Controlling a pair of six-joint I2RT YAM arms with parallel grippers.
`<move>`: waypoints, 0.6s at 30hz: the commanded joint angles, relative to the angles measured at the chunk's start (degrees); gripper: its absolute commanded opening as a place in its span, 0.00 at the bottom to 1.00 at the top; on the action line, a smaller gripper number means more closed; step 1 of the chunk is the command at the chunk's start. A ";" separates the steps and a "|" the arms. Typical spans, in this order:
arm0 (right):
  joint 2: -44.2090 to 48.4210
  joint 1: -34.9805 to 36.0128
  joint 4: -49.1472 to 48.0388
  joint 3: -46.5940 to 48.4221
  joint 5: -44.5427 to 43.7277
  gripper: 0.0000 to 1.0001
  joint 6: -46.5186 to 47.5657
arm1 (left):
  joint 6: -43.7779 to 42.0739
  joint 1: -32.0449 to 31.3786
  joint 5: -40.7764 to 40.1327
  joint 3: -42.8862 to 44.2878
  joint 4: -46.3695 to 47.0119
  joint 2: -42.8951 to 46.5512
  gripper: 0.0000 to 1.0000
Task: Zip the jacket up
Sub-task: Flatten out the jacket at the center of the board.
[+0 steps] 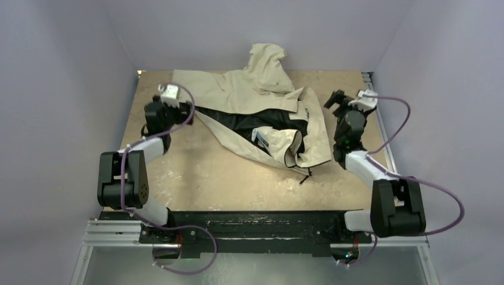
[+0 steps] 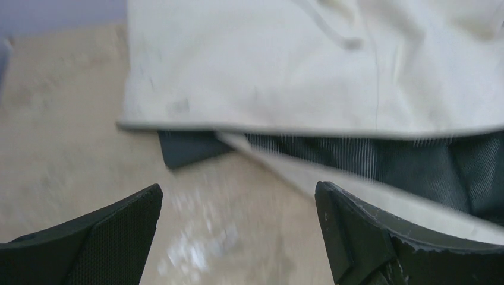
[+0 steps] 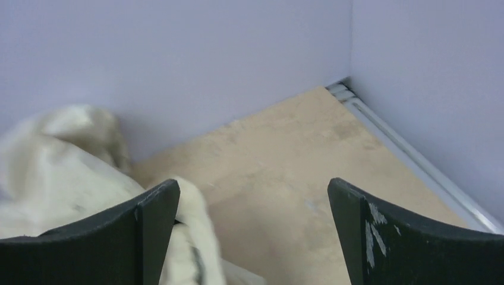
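The cream-beige jacket (image 1: 261, 113) lies crumpled on the table, open, with its black lining (image 1: 249, 124) showing and its hood toward the back wall. My left gripper (image 1: 172, 98) is open over the table at the jacket's left hem; in the left wrist view it (image 2: 238, 205) hovers over bare wood just below the beige hem (image 2: 297, 77) and dark lining (image 2: 404, 160). My right gripper (image 1: 337, 101) is open to the right of the jacket; in the right wrist view it (image 3: 252, 202) frames bare table, with the jacket's edge (image 3: 190, 225) beside its left finger.
The wooden table (image 1: 196, 172) is boxed in by pale lilac walls (image 1: 238, 29) at back and sides. A metal rail (image 3: 410, 154) runs along the right edge. Dark drawcords (image 1: 306, 175) hang off the jacket's near edge.
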State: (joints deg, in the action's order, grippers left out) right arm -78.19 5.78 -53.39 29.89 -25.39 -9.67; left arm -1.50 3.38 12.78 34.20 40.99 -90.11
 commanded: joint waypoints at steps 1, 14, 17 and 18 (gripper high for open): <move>5.51 -0.37 31.09 13.42 1.60 0.99 -20.37 | -4.26 0.63 7.38 22.24 -38.98 1.82 0.99; 23.18 7.72 65.60 7.97 6.15 0.99 -28.78 | -20.97 -12.11 8.76 45.71 -60.30 -4.30 0.99; 29.29 7.97 68.93 4.78 8.02 0.99 -31.85 | -24.69 -17.59 4.56 51.26 -63.17 -10.08 0.99; 30.61 8.01 70.03 4.32 8.48 0.99 -32.43 | -25.71 -19.15 3.39 52.68 -63.25 -11.88 0.99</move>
State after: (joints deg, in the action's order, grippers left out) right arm -53.65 13.72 6.87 36.12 -16.91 -36.38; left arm -20.25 -10.59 21.26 80.68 -16.64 -95.68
